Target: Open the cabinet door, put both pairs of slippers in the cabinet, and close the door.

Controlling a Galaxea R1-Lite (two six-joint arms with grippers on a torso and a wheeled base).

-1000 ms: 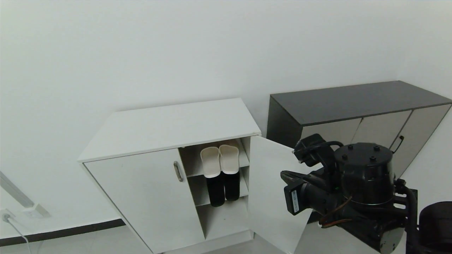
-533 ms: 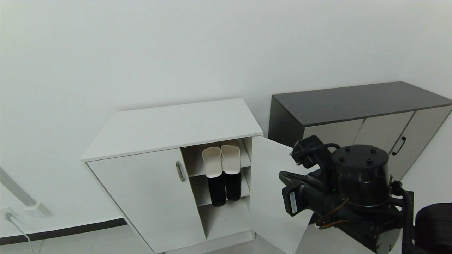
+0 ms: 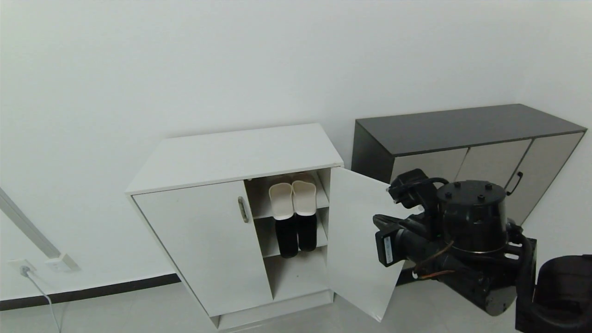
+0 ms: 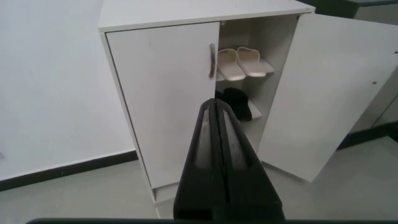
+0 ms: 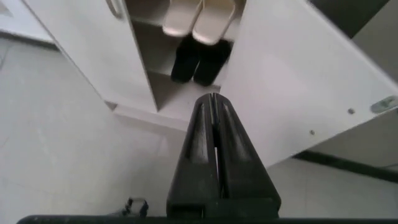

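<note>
Both slipper pairs in cabinet (image 3: 240,155): white pair (image 3: 292,199) upper shelf, black pair (image 3: 297,238) below. Right-hand door (image 3: 360,240) open. Empty left gripper (image 4: 215,104) and right gripper (image 5: 214,99) both clamped closed.

Dark sideboard (image 3: 462,127) partly hidden behind cabinet door (image 3: 358,240)

You get nothing legible here: the white sticker (image 3: 387,251) on the right arm (image 3: 467,231) carries print too small to read, and that's all.
</note>
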